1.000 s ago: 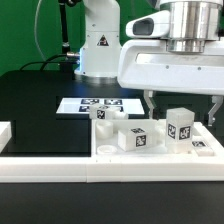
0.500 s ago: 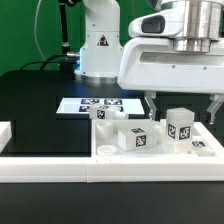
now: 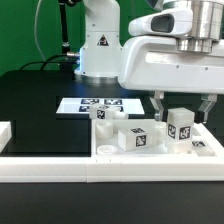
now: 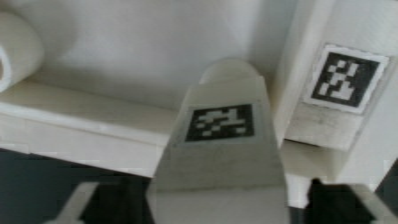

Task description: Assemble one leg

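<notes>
- The gripper (image 3: 183, 104) hangs from a bulky, glossy white housing; its two dark fingers (image 3: 158, 102) are spread apart, one on each side of the upright leg (image 3: 181, 125), with a gap visible at each side.
- That leg is a small, matte white plastic block, squarish in section, with a black-and-white square tag on its front face. It stands on the large white panel (image 3: 120, 162) at about 3 o'clock in the exterior view.
- A second, similar block (image 3: 137, 138) lies on the panel at about 9 o'clock from the upright leg, close by.
- A third block (image 3: 102, 117) sits at about 10 o'clock from the second.
- The flat marker board (image 3: 90, 104) lies on the black table (image 3: 40, 110) behind them.
- In the wrist view, the leg (image 4: 221, 140) shows as a tapering white prism between the dark fingertips (image 4: 103, 203), its tag facing the camera.
</notes>
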Action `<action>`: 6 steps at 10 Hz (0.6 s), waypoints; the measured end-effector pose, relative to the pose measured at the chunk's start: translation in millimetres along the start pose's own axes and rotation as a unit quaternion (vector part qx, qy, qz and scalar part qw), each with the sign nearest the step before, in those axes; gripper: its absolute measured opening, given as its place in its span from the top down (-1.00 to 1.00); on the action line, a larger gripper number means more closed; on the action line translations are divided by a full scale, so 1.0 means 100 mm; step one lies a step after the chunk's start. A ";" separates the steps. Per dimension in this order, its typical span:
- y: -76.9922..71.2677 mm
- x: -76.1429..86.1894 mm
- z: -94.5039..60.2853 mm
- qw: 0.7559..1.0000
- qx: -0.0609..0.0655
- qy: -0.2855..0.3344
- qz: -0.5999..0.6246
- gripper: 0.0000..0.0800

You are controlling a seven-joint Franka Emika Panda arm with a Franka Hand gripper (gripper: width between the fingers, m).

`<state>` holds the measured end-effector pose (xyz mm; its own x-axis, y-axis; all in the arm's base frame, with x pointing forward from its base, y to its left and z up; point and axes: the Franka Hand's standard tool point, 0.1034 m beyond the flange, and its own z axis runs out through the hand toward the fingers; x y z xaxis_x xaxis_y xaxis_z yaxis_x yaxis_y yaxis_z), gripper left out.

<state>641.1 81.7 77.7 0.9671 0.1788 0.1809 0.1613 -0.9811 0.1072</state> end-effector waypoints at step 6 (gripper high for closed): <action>0.01 0.01 -0.01 0.992 0.002 0.000 0.124 0.26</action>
<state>641.6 80.9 78.5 0.9771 -0.0679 0.2017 -0.0806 -0.9952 0.0558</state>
